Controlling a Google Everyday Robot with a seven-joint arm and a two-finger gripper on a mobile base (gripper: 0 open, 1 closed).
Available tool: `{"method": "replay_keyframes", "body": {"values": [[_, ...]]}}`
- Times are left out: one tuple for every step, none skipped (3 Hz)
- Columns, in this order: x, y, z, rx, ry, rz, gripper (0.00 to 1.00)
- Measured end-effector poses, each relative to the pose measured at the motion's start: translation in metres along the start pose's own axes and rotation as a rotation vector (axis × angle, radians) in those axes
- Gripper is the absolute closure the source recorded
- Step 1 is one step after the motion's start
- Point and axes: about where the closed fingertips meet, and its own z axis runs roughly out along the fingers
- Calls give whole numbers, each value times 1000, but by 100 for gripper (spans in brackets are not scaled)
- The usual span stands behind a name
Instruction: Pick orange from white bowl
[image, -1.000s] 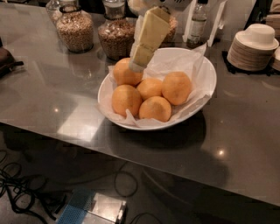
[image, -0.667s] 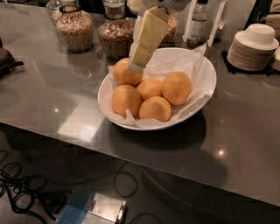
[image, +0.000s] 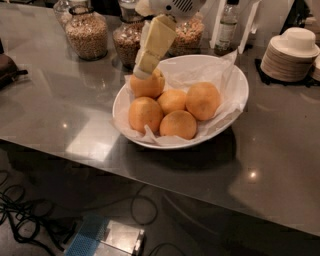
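Leaning over the white bowl (image: 170, 145), the tool (image: 144, 70) is still well above the orange (image: 148, 86) nearest the desk's (image: 75, 120) far edge; spread or pinching, I cannot tell.

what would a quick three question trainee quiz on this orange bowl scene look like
1. Count: how many oranges lie in the white bowl?
2. Choose: the hand reaches down to which fruit? A, the rear-left orange. B, the front-right one. C, the far-right one.
3. True or false: the stack of small dishes stands left of the bowl in the camera view.

Key
1. Five.
2. A: the hand is still well above that orange, at the bowl's back left.
3. False: the stack is to the right, on the counter outside the bowl.
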Motion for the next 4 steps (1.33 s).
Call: {"method": "replay_keyframes", "body": {"values": [[7,-13,26,-60,-20,25,0],[27,-15,49,-133,-34,80,0],[53,-15,65,-173,-43,157,0],[53,-15,66,-174,-44,158,5]]}}
